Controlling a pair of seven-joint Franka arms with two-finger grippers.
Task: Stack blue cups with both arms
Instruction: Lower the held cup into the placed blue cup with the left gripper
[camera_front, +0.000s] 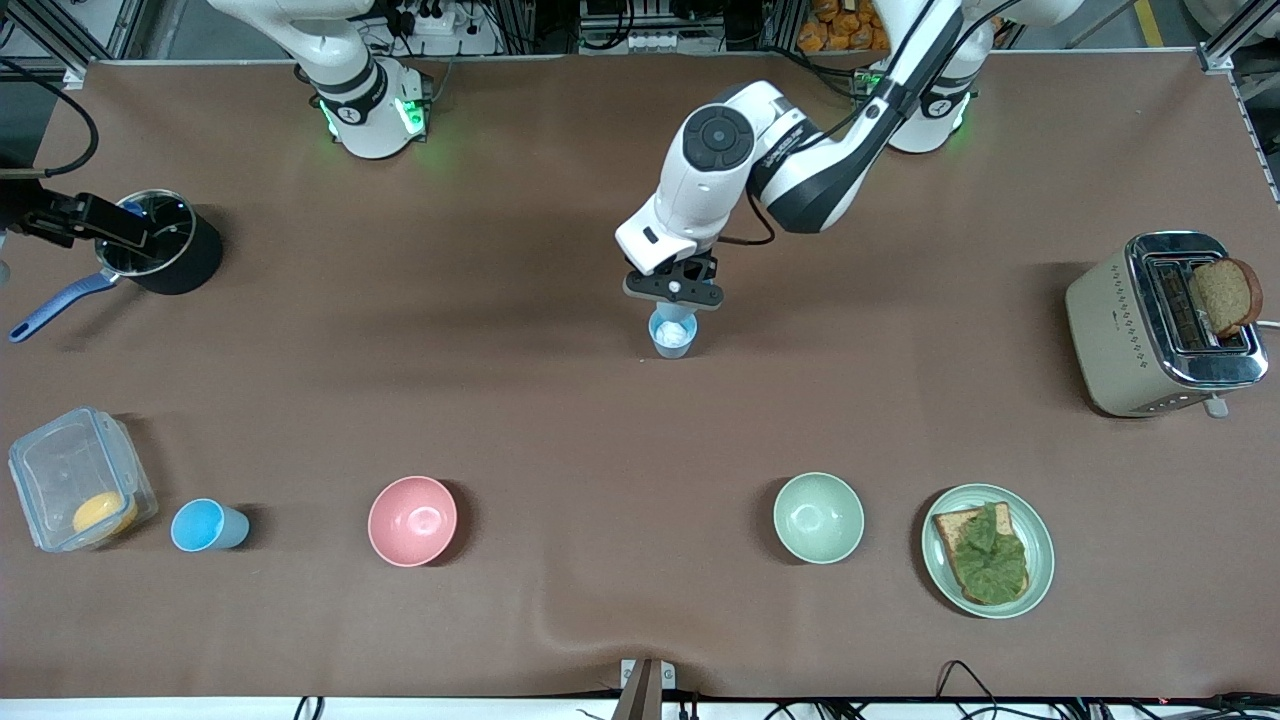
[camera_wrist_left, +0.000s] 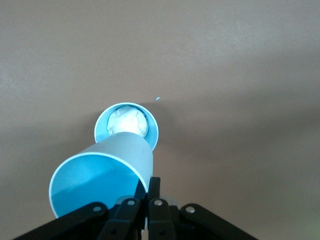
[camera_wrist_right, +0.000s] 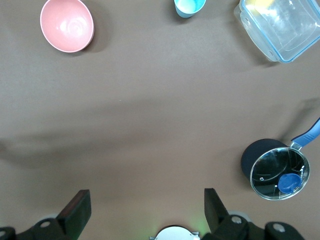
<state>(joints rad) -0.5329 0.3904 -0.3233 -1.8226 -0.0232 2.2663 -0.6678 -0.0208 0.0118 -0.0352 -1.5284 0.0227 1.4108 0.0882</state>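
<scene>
Over the middle of the bench (camera_front: 560, 400) your left gripper (camera_front: 676, 292) is clamped on the rim of a blue cup (camera_wrist_left: 102, 177), tilted, just above a second cup (camera_wrist_left: 127, 125) that stands upright on the bench with something whitish inside. You can see a third blue cup (camera_front: 208, 526) upright near the front camera, between the clear plastic container (camera_front: 80, 478) and the pink bowl (camera_front: 412, 520), toward the right arm's end. Your right gripper (camera_wrist_right: 145, 212) waits high above the bench with its jaws wide apart and nothing between them. The green bowl (camera_front: 818, 517) sits beside the plate (camera_front: 1036, 550).
</scene>
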